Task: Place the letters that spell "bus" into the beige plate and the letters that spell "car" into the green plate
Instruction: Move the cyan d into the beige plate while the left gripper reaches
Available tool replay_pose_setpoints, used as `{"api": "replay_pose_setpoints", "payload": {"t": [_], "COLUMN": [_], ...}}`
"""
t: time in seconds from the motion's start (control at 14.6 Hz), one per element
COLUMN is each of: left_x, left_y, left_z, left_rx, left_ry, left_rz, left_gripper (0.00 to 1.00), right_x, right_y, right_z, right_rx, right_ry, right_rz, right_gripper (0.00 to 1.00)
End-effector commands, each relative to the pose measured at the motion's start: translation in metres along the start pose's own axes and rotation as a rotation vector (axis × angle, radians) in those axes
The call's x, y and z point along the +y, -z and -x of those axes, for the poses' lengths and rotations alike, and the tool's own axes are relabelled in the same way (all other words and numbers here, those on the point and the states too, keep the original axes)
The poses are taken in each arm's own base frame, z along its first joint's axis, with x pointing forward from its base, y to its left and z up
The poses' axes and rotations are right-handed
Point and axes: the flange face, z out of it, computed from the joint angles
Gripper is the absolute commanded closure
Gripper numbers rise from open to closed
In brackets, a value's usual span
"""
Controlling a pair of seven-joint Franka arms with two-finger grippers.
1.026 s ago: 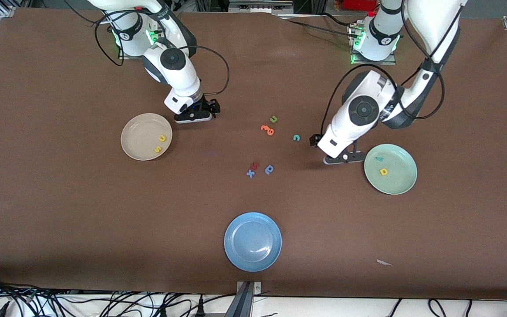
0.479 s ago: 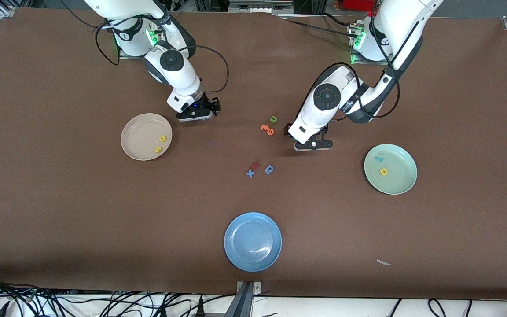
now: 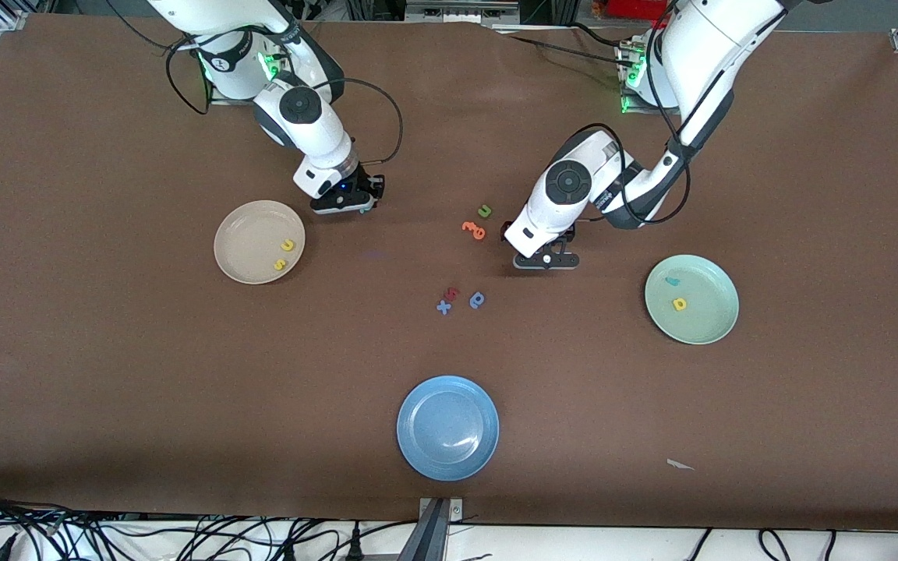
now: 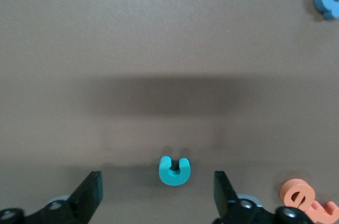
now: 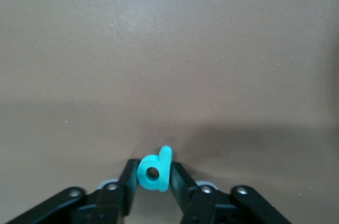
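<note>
Over table, left gripper (image 4: 157,197) straddling teal c (image 4: 174,170)

Toy letters readable as shapes only: yellow u (image 3: 287,245) and s (image 3: 280,265) on the beige plate (image 3: 240,241); teal b (image 5: 154,169), well apart from that plate, teal c (image 4: 174,170) farther still. No printed labels or brands legible.

Teal b (image 5: 154,170) flat between right hand (image 5: 153,181) fingers. Teal c (image 4: 174,170) flat on bench. Yellow u (image 3: 287,245), s (image 3: 280,265) in beige plate (image 3: 240,234). Yellow a (image 3: 680,305), teal r (image 3: 672,281) in green plate (image 3: 710,323).
</note>
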Motion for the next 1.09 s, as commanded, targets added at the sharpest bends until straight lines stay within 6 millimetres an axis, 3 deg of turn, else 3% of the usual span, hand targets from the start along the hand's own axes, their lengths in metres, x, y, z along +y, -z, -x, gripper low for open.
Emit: {"api": "replay_pose_setpoints", "payload": {"t": [0.0,0.14,0.27,0.34,0.48,0.82,0.96,1.03], "left_x": [0.007,0.007,0.008,0.008,0.009,0.012,0.016,0.018], "left_y": [-0.003,-0.002,-0.001,-0.001,-0.003,-0.005,-0.005,-0.006], "left_z": [0.007,0.005,0.004,0.004,0.004,0.000,0.000,0.000], "left_rx": [0.013,0.018,0.018,0.019,0.015,0.014,0.015,0.013], "left_ry": [-0.025,-0.022,-0.022,-0.022,-0.023,-0.011,-0.005,-0.004], "left_rz": [-0.013,-0.011,-0.009,-0.008,-0.008,-0.001,0.002,0.003], "left_gripper": [0.20,0.30,0.32,0.33,0.39,0.48,0.52,0.52], "right_x": [0.008,0.010,0.017,0.027,0.070,0.139,0.144,0.144], "right_y": [-0.002,0.005,0.030,0.042,0.058,0.069,0.069,0.068], "right_z": [0.003,-0.001,-0.011,-0.019,-0.042,-0.073,-0.074,-0.073], "right_rx": [0.005,0.015,0.024,0.015,-0.001,-0.029,-0.032,-0.033], "right_ry": [0.017,0.019,0.054,0.086,0.146,0.282,0.285,0.275], "right_rz": [0.011,0.026,0.095,0.145,0.189,0.200,0.198,0.196], "right_gripper": [1.00,1.00,1.00,1.00,1.00,1.00,1.00,0.01]}}
